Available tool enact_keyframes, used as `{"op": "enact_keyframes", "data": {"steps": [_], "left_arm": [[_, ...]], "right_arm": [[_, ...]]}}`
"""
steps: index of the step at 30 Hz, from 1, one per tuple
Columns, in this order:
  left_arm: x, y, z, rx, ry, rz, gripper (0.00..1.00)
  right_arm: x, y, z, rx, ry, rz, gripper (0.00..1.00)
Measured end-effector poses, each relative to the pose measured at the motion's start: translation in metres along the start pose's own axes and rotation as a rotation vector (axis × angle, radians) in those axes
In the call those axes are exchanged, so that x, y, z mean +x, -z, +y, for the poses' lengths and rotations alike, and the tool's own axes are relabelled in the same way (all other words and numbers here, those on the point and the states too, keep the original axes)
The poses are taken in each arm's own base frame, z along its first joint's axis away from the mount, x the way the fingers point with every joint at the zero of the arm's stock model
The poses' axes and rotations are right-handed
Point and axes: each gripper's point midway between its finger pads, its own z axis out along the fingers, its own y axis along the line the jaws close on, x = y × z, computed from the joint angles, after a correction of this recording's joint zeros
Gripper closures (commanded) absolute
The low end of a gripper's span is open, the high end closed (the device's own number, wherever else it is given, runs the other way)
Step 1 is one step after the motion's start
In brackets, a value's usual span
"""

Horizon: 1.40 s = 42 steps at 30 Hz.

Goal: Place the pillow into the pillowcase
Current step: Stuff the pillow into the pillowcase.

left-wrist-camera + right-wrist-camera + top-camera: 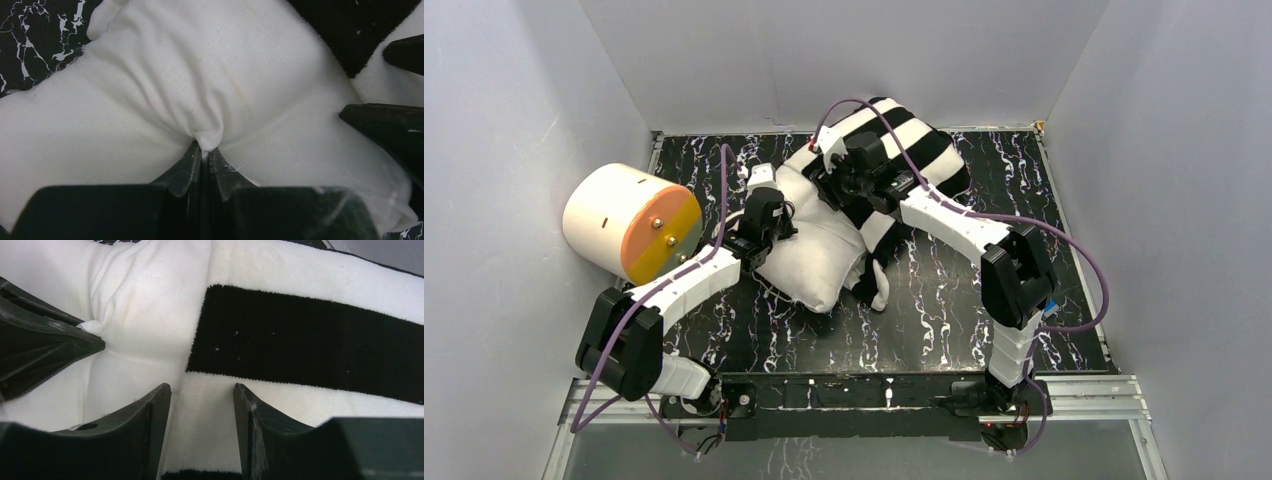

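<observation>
The left gripper [204,152] fills the bottom of its wrist view. Its dark body is cut off at the frame edge, so only the two fingertips show. In the overhead view both grippers are hidden under their own wrists and cables. The far part of the pillow [819,255] is out of sight inside the pillowcase [904,140], and how deep it goes cannot be made out.

Overhead, the white pillow lies at the centre of the marbled tabletop [944,300]. Its bare end points to 7 o'clock, and the striped pillowcase covers its end toward 1 o'clock. The left gripper comes at the pillow from 9 o'clock and the right gripper [202,390] from 3 o'clock. They meet where the mouth of the pillowcase crosses the pillow.

The left gripper's jaws are pressed together on a small pinch of white pillow fabric, with creases fanning out from the tips. The right gripper's jaws stand apart, straddling a white stripe at the edge of the pillowcase. The cloth lies between the fingers and is not visibly squeezed.

A cream cylinder with an orange face [629,222] lies at 9 o'clock, near the left arm.
</observation>
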Motion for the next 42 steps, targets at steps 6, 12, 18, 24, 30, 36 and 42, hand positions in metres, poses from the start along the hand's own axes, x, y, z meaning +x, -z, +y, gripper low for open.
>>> {"op": "enact_keyframes", "data": {"steps": [6,12,18,24,30,36,42], "left_arm": [[-0.003,-0.001,-0.002,0.013,0.008,-0.008,1.00],[-0.003,-0.001,-0.003,0.022,0.021,-0.008,1.00],[-0.004,-0.002,-0.004,0.030,0.046,-0.009,1.00],[-0.004,-0.002,-0.005,0.031,0.055,-0.008,1.00],[-0.004,-0.002,-0.006,0.039,0.068,-0.007,1.00],[-0.009,-0.003,-0.011,0.059,0.098,-0.013,1.00],[-0.027,-0.016,-0.013,0.046,0.141,-0.017,1.00]], "right_arm": [[-0.004,-0.005,0.010,0.034,0.072,0.015,0.72],[-0.001,-0.018,0.009,0.097,0.150,0.064,1.00],[-0.025,-0.012,0.020,0.062,0.179,0.064,1.00],[-0.050,0.004,0.033,0.013,0.177,0.003,1.00],[-0.047,0.017,0.037,0.006,0.161,-0.004,1.00],[-0.024,0.018,0.056,-0.048,0.093,0.009,1.00],[-0.057,0.027,0.066,-0.088,0.029,-0.054,1.00]]}}
